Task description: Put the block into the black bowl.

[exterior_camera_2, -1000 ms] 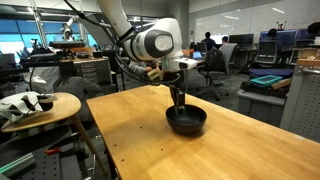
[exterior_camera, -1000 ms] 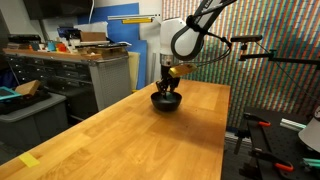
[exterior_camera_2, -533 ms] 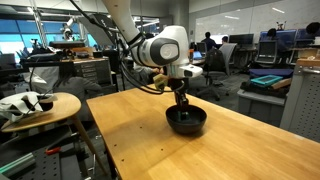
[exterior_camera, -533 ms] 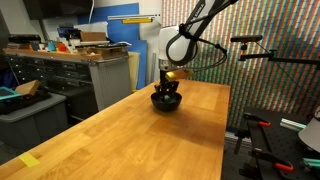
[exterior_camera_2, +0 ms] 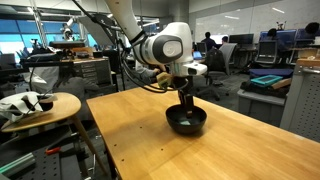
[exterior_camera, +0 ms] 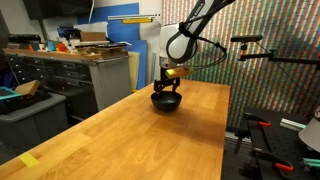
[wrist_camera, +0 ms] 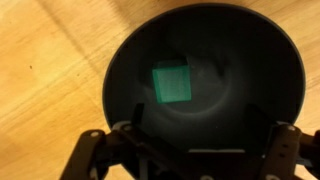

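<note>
The black bowl [wrist_camera: 205, 80] fills the wrist view, and the small green block [wrist_camera: 171, 83] lies loose inside it, left of the bowl's centre. My gripper [wrist_camera: 196, 122] hangs just above the bowl, open, its two dark fingers standing wide apart with nothing between them. In both exterior views the gripper [exterior_camera: 167, 88] [exterior_camera_2: 186, 103] points straight down over the bowl [exterior_camera: 166, 102] [exterior_camera_2: 186, 122], which sits on the wooden table [exterior_camera: 120, 140]. The block is hidden in only one of those views.
The bowl stands near the far end of the long wooden table [exterior_camera_2: 140, 140]. A grey cabinet [exterior_camera: 60, 75] with clutter stands beside it. A round side table [exterior_camera_2: 40, 105] and a camera stand [exterior_camera: 255, 50] are close by.
The jaws have gone from half open to fully open and the block now lies free in the bowl. The wrist has shifted slightly over the bowl.
</note>
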### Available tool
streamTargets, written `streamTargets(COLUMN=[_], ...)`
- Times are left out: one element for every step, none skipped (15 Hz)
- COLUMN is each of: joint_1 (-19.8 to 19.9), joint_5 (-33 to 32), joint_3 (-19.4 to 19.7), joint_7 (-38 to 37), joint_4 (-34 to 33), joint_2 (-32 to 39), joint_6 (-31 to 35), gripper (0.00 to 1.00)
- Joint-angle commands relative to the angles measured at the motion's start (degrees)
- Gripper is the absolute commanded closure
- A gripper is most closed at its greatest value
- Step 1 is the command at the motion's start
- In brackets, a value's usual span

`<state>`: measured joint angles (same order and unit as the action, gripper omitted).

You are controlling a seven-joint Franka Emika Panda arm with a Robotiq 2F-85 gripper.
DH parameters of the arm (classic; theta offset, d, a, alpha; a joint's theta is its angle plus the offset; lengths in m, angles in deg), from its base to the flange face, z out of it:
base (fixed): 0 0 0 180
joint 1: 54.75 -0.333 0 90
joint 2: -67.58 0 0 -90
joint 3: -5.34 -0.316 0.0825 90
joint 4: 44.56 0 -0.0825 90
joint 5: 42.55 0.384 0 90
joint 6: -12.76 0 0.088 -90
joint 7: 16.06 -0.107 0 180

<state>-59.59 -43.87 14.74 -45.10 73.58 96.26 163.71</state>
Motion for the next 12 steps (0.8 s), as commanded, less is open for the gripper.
streamTargets(joint_1=[0.77, 0.9, 0.99, 0.82, 0.74, 0.84, 0.69, 0.5, 0.66, 0.92, 0.89, 1.11], joint_5=[1.16, 0.96, 0.66, 0.08, -0.26, -0.22, -0.55, -1.07, -0.96, -0.5, -0.62, -0.25], joint_3=[-0.79, -1.23, -1.66, -1.84, -2.06, -2.57, -2.78, -2.9, -3.53, -4.27, -4.69, -5.39], joint_7=[2.99, 4.35, 5.97, 7.33, 8.51, 9.87, 10.74, 11.46, 12.68, 13.98, 14.95, 16.55], joint_4=[0.99, 1.23, 1.45, 1.64, 1.75, 1.85, 1.92, 1.96, 2.09, 2.21, 2.36, 2.37], joint_2=[-3.51, -4.38, -5.24, -6.11, -6.8, -7.57, -8.28, -8.95, -9.73, -10.56, -11.36, -12.31], joint_6=[-0.71, -1.16, -1.67, -2.4, -3.0, -3.84, -4.6, -5.51, -6.42, -7.63, -8.58, -10.56], gripper=[0.0, 0.0, 0.0, 0.0, 0.0, 0.0, 0.0, 0.0, 0.0, 0.0, 0.0, 0.0])
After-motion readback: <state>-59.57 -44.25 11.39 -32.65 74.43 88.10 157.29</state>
